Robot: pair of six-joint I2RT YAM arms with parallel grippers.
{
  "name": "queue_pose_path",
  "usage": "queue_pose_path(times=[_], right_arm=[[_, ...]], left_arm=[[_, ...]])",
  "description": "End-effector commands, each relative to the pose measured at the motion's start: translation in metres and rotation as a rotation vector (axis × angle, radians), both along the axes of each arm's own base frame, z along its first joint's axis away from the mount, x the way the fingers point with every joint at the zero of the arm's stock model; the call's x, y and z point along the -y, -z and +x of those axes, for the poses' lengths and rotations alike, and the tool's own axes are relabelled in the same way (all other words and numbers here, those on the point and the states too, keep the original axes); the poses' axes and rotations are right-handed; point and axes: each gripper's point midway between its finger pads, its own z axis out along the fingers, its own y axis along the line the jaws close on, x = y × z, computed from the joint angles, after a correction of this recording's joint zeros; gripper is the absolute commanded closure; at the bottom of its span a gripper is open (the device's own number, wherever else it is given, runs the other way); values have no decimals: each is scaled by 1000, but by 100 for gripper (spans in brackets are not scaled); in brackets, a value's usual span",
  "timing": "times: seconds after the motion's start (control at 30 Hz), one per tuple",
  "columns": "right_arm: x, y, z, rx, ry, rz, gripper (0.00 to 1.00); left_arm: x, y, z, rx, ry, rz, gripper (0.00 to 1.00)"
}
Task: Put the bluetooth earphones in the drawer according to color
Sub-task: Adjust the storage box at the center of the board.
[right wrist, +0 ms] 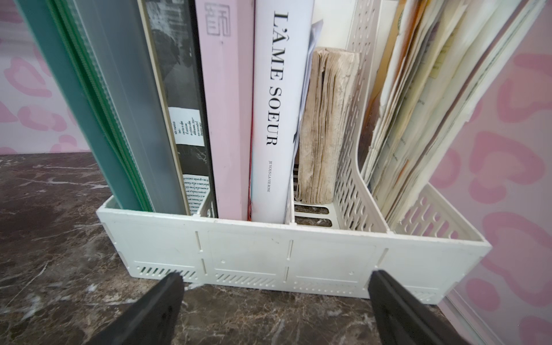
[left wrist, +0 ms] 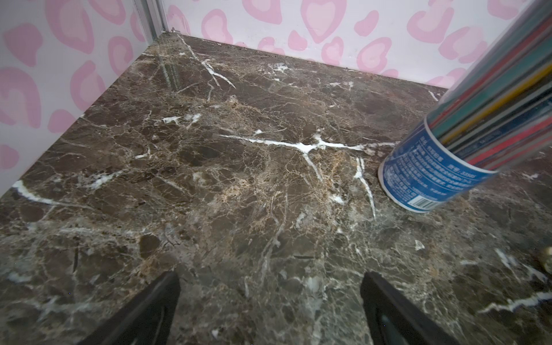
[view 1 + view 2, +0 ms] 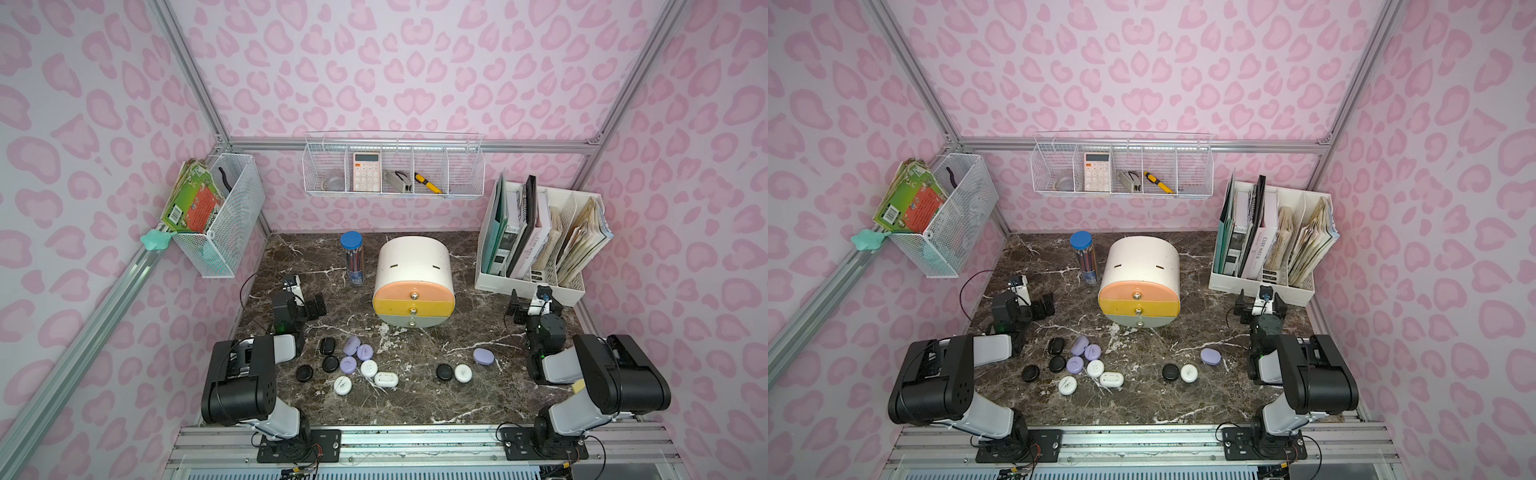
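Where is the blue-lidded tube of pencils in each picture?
In a top view: pencil tube upright at the back, just beside the drawer.
In a top view: pencil tube, same spot.
Left wrist: pencil tube, lower part only, close up.
Right wrist: not in it.
Shared landmark: the marble tabletop.

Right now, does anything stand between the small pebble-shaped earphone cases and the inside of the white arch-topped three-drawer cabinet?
Yes: the white arch-topped cabinet has its peach, yellow and grey-green drawers all shut. Nothing else visible lies between it and the cases.
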Motion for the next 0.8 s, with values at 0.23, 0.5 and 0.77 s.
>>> queue_pose_path(times=[0.23, 0.5, 0.77], right_arm=[[0, -6, 0, 24, 1, 2, 1], [-13, -7, -1, 31, -74, -24, 1], [-43, -61, -53, 227, -138, -149, 1]], left_arm=[[0, -5, 2, 20, 0, 4, 1], [0, -5, 1, 23, 1, 4, 1], [15, -46, -5, 5, 24, 51, 1]])
